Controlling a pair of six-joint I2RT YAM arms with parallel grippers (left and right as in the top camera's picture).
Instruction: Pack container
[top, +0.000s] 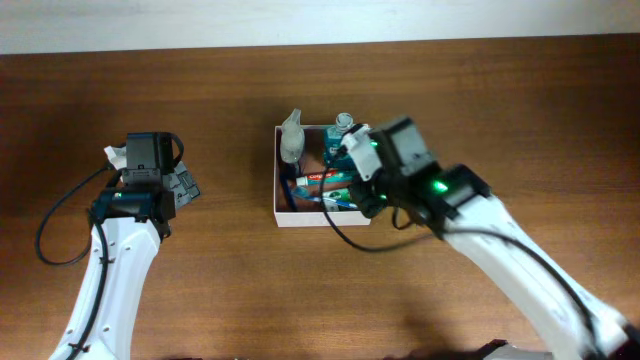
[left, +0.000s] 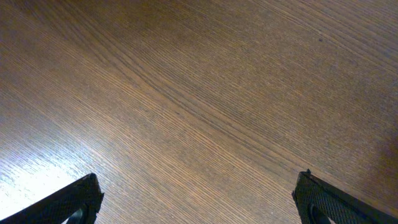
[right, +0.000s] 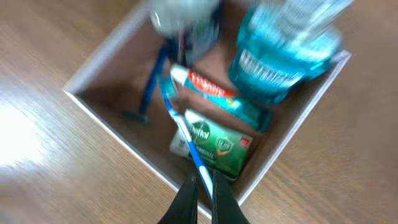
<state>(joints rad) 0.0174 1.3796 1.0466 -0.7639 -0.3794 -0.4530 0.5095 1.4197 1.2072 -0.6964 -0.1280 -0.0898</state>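
Container (top: 300, 219) at desk (left: 199, 93) centre, already holding bottle (right: 280, 62), toothpaste (right: 211, 90), green box (right: 214, 146) | right fingers (right: 186, 202) pressed together over its near-right corner at toothbrush (right: 180, 127) handle end, grip unclear, likely laying it inside | left fingers (left: 68, 202) spread wide, empty, parked left, clear of packing

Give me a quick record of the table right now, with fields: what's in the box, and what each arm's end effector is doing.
box: lidless, white walls, on the table
inside: mouthwash bottle, toothpaste tube, green packet, toothbrush, razor
left end effector: open above the table, nothing between its fingers
right end effector: shut, above the box, tips at the toothbrush handle; grip unclear
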